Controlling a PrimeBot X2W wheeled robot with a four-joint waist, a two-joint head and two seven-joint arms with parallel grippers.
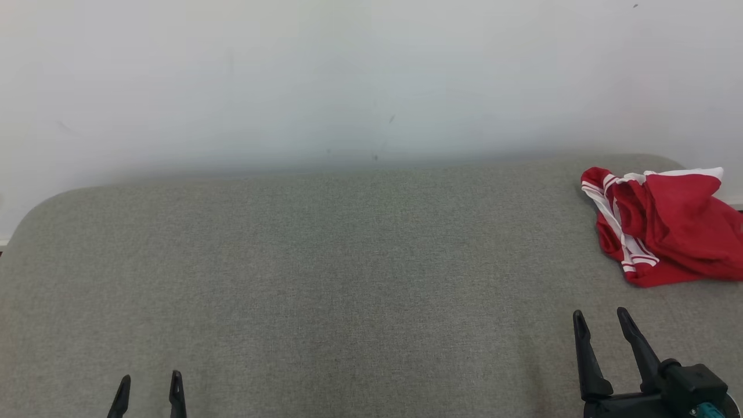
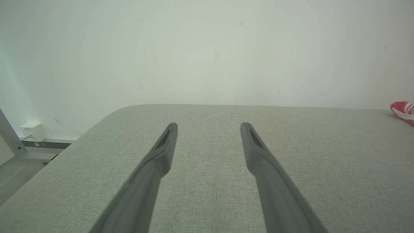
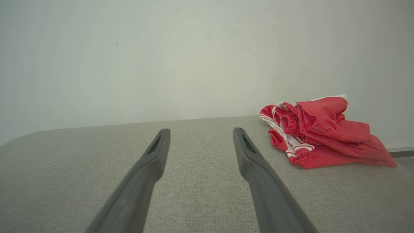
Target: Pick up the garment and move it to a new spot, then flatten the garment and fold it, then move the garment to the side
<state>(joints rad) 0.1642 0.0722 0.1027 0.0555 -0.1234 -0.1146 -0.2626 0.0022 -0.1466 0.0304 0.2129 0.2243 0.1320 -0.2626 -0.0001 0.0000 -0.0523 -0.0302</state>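
Note:
The garment [image 1: 667, 226] is a crumpled red piece with white stripes, lying bunched at the far right of the grey fabric surface [image 1: 348, 261]. In the right wrist view the garment [image 3: 320, 136] sits ahead and to the right of my fingers. My right gripper [image 1: 601, 319] stands open at the lower right, short of the garment and not touching it. My left gripper [image 1: 150, 380] is open at the lower left, nothing between its fingers. A sliver of the garment [image 2: 402, 110] shows at the right edge of the left wrist view.
A plain white wall [image 1: 371, 75] rises right behind the surface. The surface has rounded far corners and its left edge drops off to the floor, where a small white box [image 2: 32, 131] sits by the wall.

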